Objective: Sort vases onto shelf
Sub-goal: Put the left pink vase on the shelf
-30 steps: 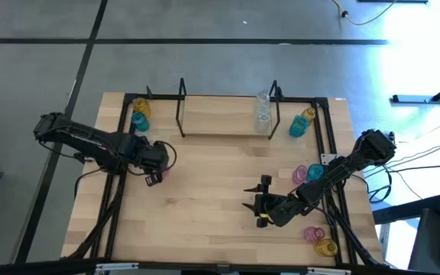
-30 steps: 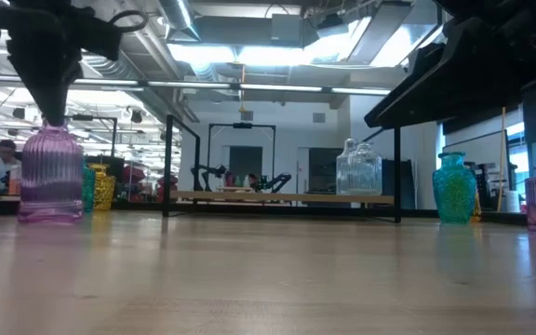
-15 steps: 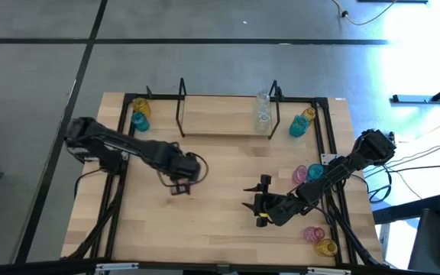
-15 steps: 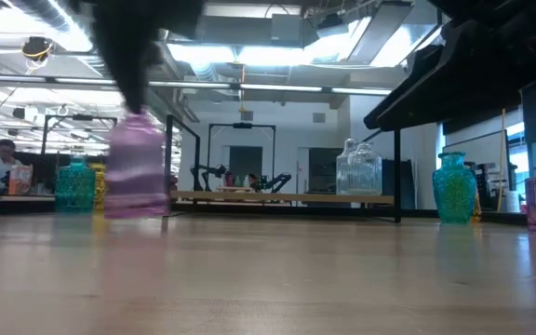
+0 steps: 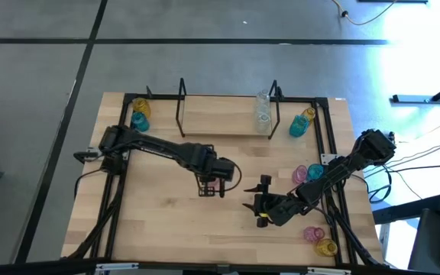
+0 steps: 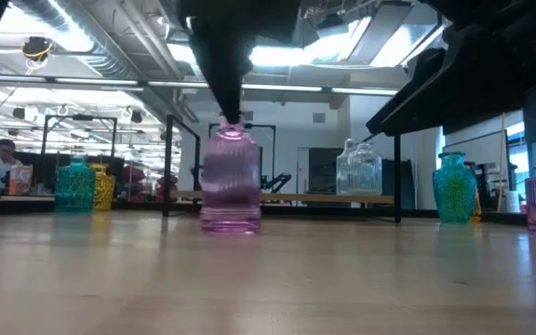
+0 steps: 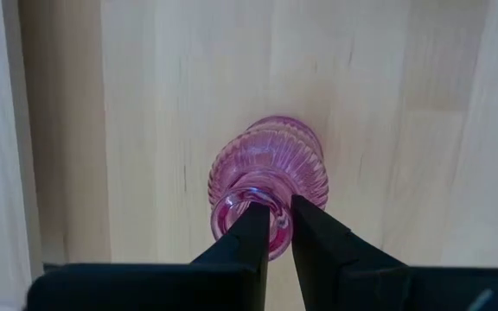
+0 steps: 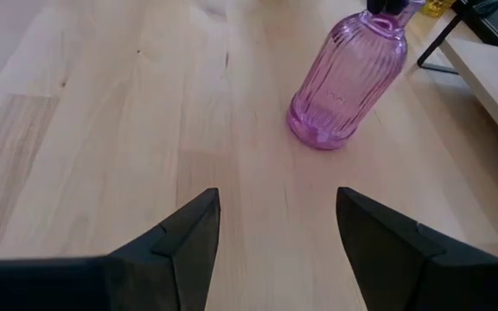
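**Pink vase upright in the left gripper, shelf lying beyond it toward the far edge**

Your pink vase [image 5: 218,182] sits near the middle of the table [image 5: 174,229], standing upright with its long axis vertical and its base at or just above the wood; the low view leaves it unclear whether it touches. In the left wrist view you look straight down its neck: the left gripper [image 7: 272,226] has its two fingers closed on the rim, one inside the mouth and one outside it, so the vase hangs plumb beneath the tool.

From the vase, the shelf [image 5: 220,121] lies toward the far edge of the table, its board bare on the left and middle. Two clear vases [image 5: 263,114] already stand at its right end, just inside the right wire frame [image 5: 275,103]. The free board is therefore beyond the vase and slightly to the left of it, on the left arm's own side.

Your right gripper [image 8: 275,233] hovers above the table just to the right of the pink vase, fingers spread and holding nothing, pointed at the vase. It is close, but the left arm already has the grip, and by my reading it should carry on.

Keep the neck vertical as you travel. The base must clear the board's near edge, so I would lift before moving forward.
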`<action>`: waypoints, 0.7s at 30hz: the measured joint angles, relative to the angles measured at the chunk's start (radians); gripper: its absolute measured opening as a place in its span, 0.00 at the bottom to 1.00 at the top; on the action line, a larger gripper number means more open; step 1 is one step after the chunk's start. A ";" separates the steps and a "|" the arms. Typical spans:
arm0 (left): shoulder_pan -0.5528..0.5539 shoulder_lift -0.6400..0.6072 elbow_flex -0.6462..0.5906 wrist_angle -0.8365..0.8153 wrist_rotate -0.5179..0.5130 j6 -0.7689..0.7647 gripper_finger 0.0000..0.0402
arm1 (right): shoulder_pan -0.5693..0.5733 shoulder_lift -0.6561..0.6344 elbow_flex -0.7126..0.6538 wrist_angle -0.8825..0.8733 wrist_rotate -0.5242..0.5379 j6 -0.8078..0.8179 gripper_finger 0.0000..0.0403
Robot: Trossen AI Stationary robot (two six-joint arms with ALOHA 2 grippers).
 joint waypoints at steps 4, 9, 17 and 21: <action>0.000 0.021 0.032 0.011 0.000 0.013 0.09 | 0.000 0.000 0.000 -0.024 0.000 0.021 0.55; 0.000 0.022 0.033 0.028 0.004 0.032 0.13 | 0.000 0.000 0.000 -0.023 0.000 0.021 0.55; 0.000 0.021 0.033 0.027 -0.004 0.032 0.35 | 0.000 0.000 0.000 -0.023 0.000 0.035 0.55; -0.009 0.002 0.033 0.021 -0.025 0.035 0.40 | 0.000 0.000 0.000 -0.023 0.000 0.035 0.55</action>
